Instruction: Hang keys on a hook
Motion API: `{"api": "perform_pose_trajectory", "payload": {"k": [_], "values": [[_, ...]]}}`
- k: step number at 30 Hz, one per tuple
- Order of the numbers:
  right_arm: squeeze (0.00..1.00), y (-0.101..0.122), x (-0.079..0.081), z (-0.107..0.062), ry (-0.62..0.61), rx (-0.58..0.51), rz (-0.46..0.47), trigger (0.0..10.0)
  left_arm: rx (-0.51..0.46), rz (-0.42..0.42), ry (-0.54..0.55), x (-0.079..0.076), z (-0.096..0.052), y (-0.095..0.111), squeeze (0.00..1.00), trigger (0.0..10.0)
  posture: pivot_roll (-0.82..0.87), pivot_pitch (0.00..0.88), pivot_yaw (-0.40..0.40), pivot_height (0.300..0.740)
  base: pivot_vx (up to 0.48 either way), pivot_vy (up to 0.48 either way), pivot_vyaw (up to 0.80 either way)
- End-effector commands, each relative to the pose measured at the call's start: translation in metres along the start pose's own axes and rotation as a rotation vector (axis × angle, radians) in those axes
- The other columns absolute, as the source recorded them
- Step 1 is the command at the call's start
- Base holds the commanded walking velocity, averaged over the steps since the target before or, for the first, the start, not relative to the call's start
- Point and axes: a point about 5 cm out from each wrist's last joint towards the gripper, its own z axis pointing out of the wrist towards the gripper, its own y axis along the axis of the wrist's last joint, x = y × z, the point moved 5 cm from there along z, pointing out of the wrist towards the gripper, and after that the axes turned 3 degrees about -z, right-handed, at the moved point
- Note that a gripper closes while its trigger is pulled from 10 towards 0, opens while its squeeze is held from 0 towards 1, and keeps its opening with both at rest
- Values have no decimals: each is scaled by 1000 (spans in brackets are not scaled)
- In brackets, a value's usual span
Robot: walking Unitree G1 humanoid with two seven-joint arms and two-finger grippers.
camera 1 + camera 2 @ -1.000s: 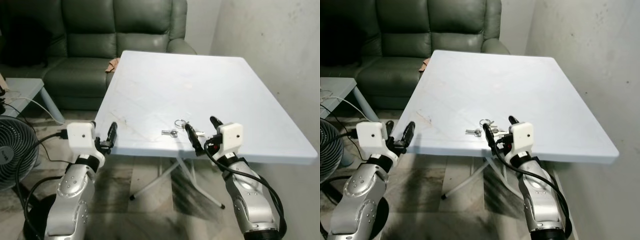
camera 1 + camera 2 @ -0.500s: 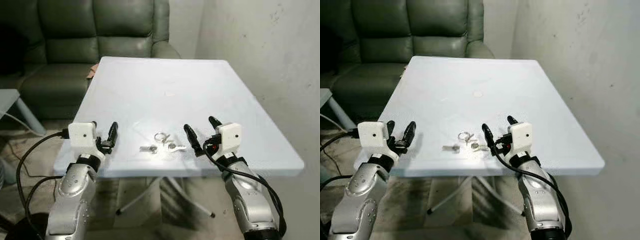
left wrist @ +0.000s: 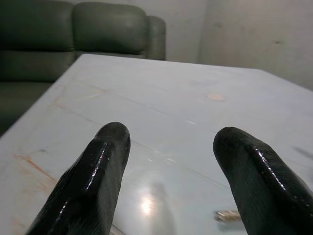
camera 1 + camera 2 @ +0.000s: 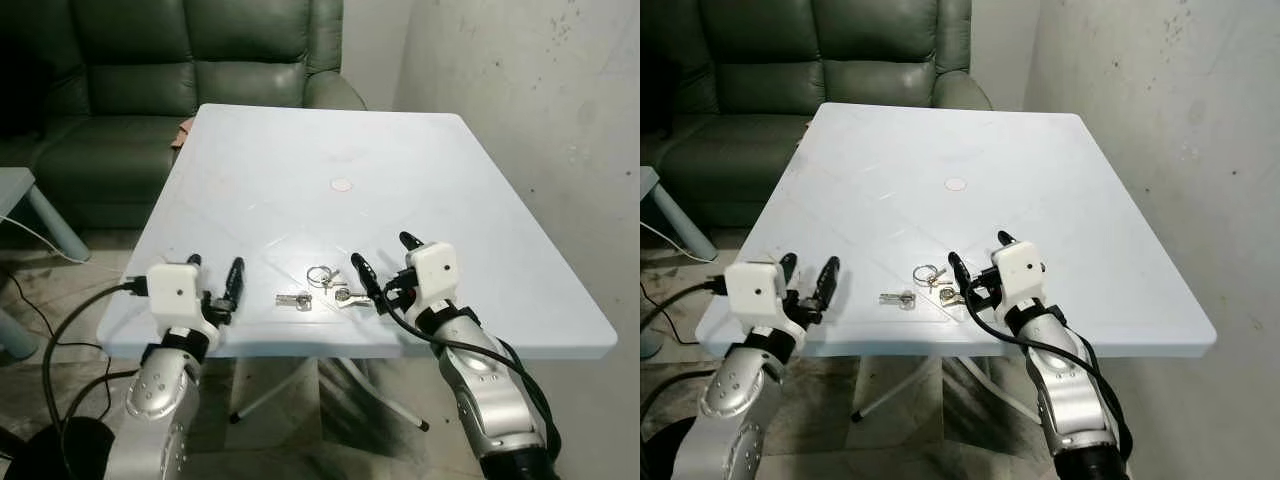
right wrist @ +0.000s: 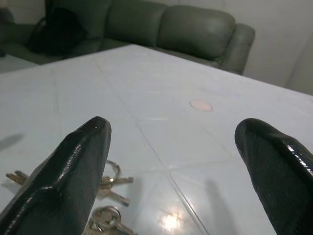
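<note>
Keys (image 4: 328, 285) lie on the white table (image 4: 420, 170), a green sofa (image 4: 150, 70) beyond it. The right gripper (image 4: 385, 262), fingers spread and empty, hovers just beside the keys. The left gripper (image 4: 213, 280), also released, holds nothing.

Pale blue square worktop (image 4: 420, 160) on folding legs, bunch of keys (image 4: 333, 281) on a ring near its front edge, two more small sets of keys just beside them, round pale spot (image 4: 342, 184) at the centre

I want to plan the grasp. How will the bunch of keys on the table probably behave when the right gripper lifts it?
The keys lie flat and splayed around a thin ring, so they will likely dangle and swing. Small shiny metal: probably light but slippery between the open right gripper fingers.
</note>
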Motion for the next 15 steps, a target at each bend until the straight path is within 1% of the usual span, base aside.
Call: {"api": "perform_pose_trajectory", "payload": {"k": [1,2,3,4,5,7,9,10,12,15], "values": [[0,1,2,5,1,19,-10,10000,-11,-6,-24,-4,-3,0,0,10000,-80,13,-32,740,0,0,0],[0,1,2,5,1,19,-10,10000,-11,-6,-24,-4,-3,0,0,10000,-80,13,-32,740,0,0,0],[0,-6,2,8,-4,57,-23,10000,-10,-18,-39,-7,-7,-3,0,10000,-80,19,-35,740,0,0,0],[0,-6,2,8,-4,57,-23,10000,-10,-18,-39,-7,-7,-3,0,10000,-80,19,-35,740,0,0,0],[0,-13,4,10,0,91,-30,10000,-7,-22,-51,-11,-10,-4,0,10000,-78,34,-39,740,0,0,0],[0,-22,7,11,7,126,-40,10000,-4,-25,-61,-15,-13,-6,0,10000,-75,43,-43,740,0,0,0],[0,-23,9,11,15,130,-47,10000,-6,-27,-63,-16,-14,-5,0,10000,-73,54,-46,740,0,0,0],[0,-26,13,13,29,137,-46,10000,-13,-30,-67,-18,-18,-4,0,10000,-68,76,-51,740,0,0,0],[0,-28,18,14,40,140,-31,10000,-15,-29,-69,-19,-20,-4,0,10000,-68,76,-51,740,0,0,0],[0,-28,18,15,42,140,-28,10000,-16,-29,-70,-20,-21,-3,0,10000,-68,81,-53,740,0,0,0]]}}
